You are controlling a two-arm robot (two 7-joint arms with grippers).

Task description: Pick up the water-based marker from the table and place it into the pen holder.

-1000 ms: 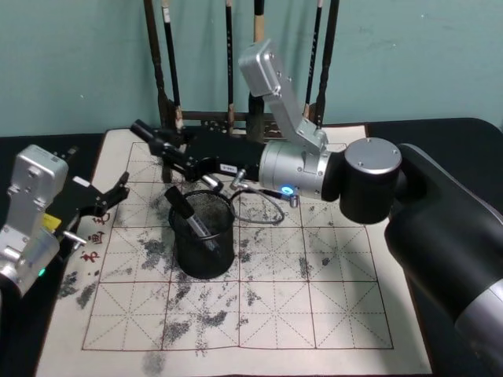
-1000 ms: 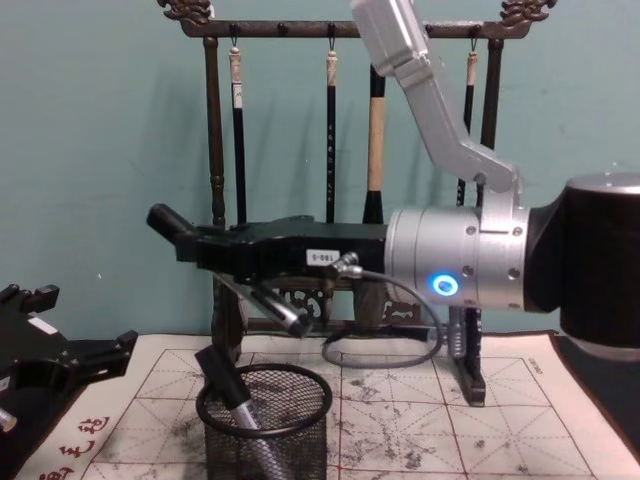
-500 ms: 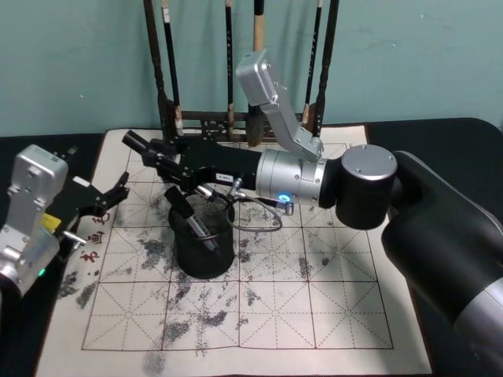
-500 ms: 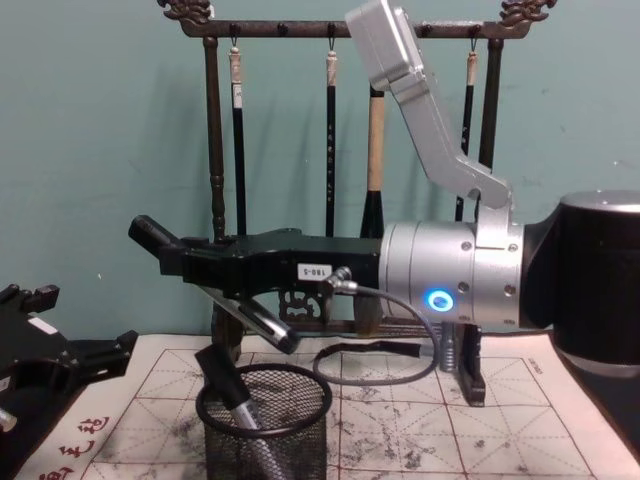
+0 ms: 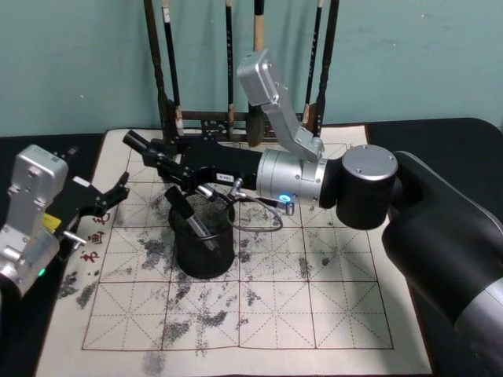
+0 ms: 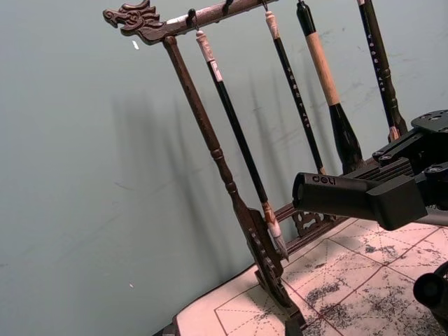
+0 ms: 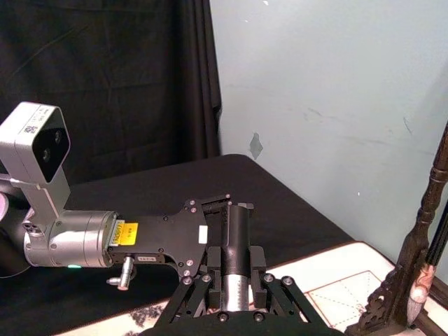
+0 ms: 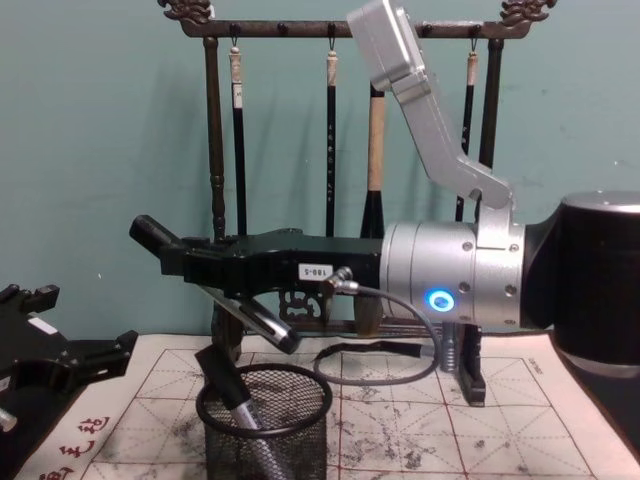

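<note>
Teal wall behind, ink-stained red-gridded calligraphy mat on the dark table.
Black-capped grey water-based marker stands slanted inside the round black wire-mesh pen holder, cap up, leaning left. Just above it hovers the right gripper, fingers closed, holding another grey marker. Behind stands a dark wooden brush rack. At the mat's left edge sits the left gripper, open and empty.

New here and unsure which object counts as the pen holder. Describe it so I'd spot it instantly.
Find the ink-stained calligraphy mat; on its left half stands the pen holder, a round black wire-mesh cup. Unlike the tall wooden brush rack behind, it is short, with a marker leaning inside.
</note>
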